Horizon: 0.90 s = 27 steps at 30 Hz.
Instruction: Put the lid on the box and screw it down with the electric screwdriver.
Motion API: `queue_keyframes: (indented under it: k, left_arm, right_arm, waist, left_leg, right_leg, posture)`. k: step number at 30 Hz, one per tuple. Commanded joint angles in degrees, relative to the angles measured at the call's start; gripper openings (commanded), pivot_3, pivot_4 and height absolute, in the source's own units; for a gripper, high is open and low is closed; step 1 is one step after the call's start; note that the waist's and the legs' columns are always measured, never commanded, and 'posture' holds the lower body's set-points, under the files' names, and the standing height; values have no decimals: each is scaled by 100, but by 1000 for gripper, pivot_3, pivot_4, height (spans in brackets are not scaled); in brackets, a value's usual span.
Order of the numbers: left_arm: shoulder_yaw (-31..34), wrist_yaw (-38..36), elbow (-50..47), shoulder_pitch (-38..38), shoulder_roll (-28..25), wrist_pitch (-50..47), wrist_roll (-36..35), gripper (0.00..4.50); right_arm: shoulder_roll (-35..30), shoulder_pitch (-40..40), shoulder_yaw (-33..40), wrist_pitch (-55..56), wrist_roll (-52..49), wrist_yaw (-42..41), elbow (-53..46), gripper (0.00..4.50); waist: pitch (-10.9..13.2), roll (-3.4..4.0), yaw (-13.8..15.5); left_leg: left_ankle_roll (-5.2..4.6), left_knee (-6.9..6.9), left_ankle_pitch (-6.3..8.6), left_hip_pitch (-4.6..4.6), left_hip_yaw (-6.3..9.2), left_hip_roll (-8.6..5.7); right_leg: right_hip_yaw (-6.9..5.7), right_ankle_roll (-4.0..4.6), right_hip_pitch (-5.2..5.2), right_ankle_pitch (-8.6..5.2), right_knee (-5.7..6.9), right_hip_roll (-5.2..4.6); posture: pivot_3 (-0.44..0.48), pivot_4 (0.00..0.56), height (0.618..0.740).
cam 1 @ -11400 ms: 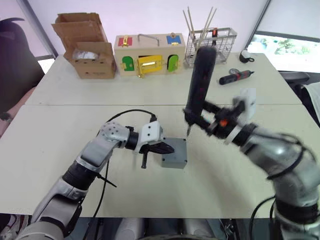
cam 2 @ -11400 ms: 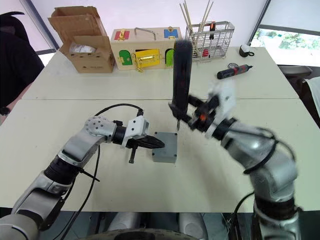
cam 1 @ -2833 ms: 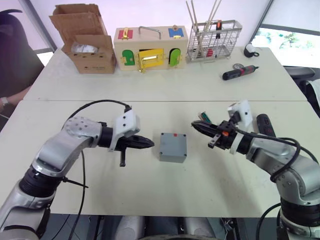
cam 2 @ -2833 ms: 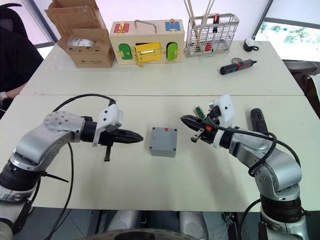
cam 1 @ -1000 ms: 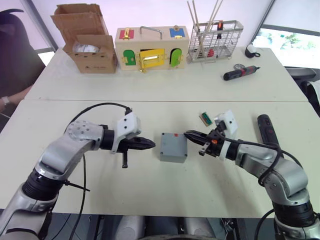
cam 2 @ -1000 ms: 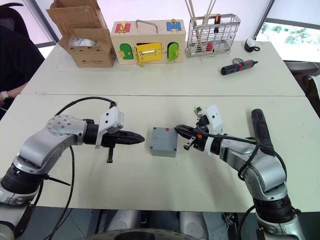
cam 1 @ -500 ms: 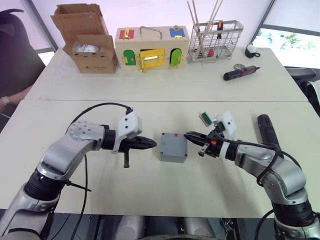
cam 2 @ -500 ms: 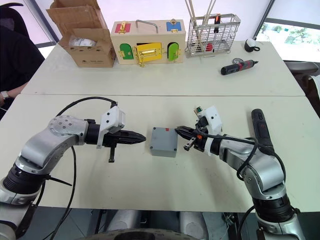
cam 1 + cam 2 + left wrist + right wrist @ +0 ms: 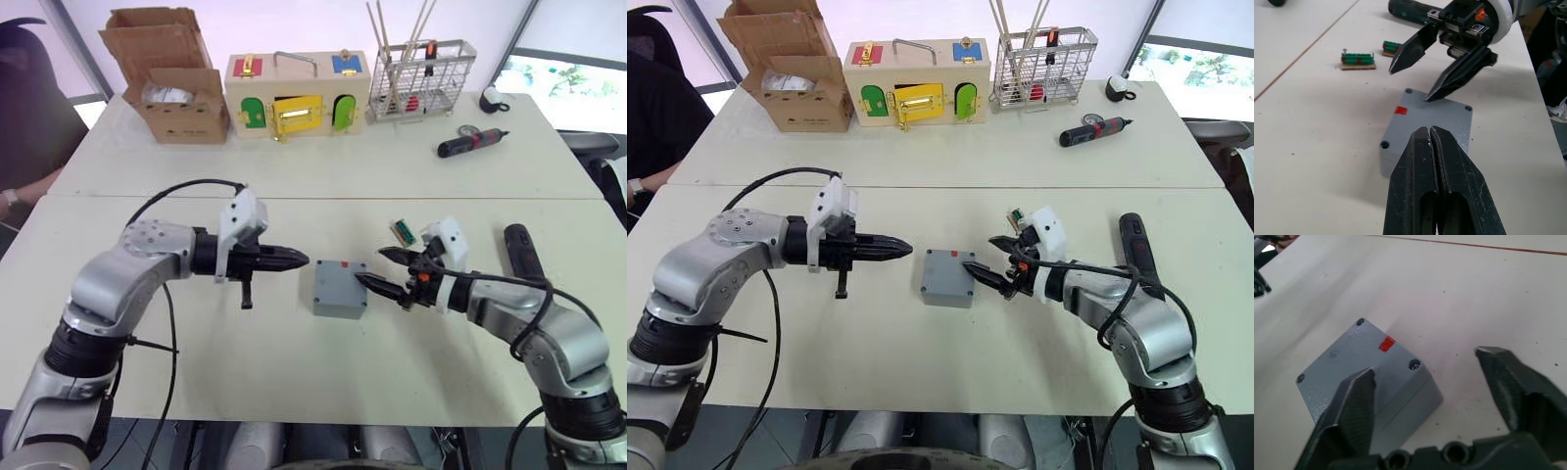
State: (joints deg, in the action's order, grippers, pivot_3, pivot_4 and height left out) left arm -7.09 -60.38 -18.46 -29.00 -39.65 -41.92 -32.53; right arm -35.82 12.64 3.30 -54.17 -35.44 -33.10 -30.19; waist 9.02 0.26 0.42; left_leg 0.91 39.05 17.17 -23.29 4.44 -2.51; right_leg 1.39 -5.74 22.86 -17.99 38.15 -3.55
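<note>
Over the lid (image 9: 339, 285), the box in plain view, right gripper (image 9: 383, 272) gapes wide; left gripper (image 9: 297, 260) pinched closed.

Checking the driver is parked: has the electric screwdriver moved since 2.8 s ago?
No. The electric screwdriver lies in the same spot on the table, right of the seam-side box, beside the right end effector, which is open.
</note>
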Motion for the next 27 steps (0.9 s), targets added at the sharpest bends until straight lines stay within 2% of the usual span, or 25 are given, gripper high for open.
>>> queue_keyframes:
  k: [1,3,5,10,13,17,20,24,27]
  left_arm:
    - [66,-17,8,-122,162,141,-98,0]
    - [-47,-95,107,-262,334,268,-66,0]
    - [-245,-238,286,-437,498,538,103,0]
    - [-641,-649,458,-643,650,1114,411,0]
    - [-942,-891,356,-631,612,1503,705,0]
    - [-1079,-914,309,-576,641,1772,935,0]
    - [-1067,-844,131,-452,693,1744,892,0]
    - [-1042,-649,-176,-247,720,1559,829,0]
    - [-998,-523,-330,-117,705,1420,792,0]
  right_arm:
    - [-444,624,962,-504,-746,-134,-109,4463]
    - [-1031,1035,1366,-828,-1035,-461,318,4463]
    - [-2031,1391,1279,-1005,-849,-1017,1042,4463]
    - [-3909,1806,395,-1329,-500,-2439,2671,4463]
    - [-4575,2316,-599,-1625,68,-3057,3791,4463]
    - [-4633,3108,-1741,-1961,793,-3581,4748,4463]
    - [-4311,3649,-2454,-2328,1320,-3666,5523,4463]
    - [-3921,4006,-3011,-2622,1747,-3747,6331,4463]
    - [-3822,4020,-3306,-2593,1956,-3892,6501,4463]
  waist:
    - [1,0,2]
    - [2,3,22]
    - [3,5,52]
    - [3,5,3]
    - [5,14,-66]
    - [5,14,-126]
    - [5,16,-121]
    - [5,16,-96]
    - [5,17,-59]
  left_leg:
    - [0,1,0,0,0,0]
    - [0,6,0,-1,-3,-2]
    - [-1,9,0,0,1,-3]
    - [-11,1,6,-2,-2,-5]
    - [-13,-6,7,-2,-31,4]
    - [-14,-5,7,-2,-40,7]
    - [-14,-5,8,-2,-46,7]
    - [-12,-5,7,-13,-49,7]
    - [-7,-4,4,-18,-49,6]
  right_leg:
    - [0,0,-1,0,0,0]
    - [1,0,-1,0,0,-3]
    - [-6,0,-9,0,-4,-4]
    - [-8,0,-12,0,-19,-6]
    - [5,0,5,0,-12,-5]
    - [12,0,11,0,-8,-5]
    - [19,0,17,0,-6,-4]
    - [25,0,30,0,-6,-6]
    - [27,0,35,0,-5,-8]
  posture:
    - [0,150,740]
    - [0,150,740]
    - [0,150,740]
    - [0,150,740]
    - [0,150,740]
    - [0,150,740]
    - [0,150,740]
    - [0,150,740]
    - [0,150,740]
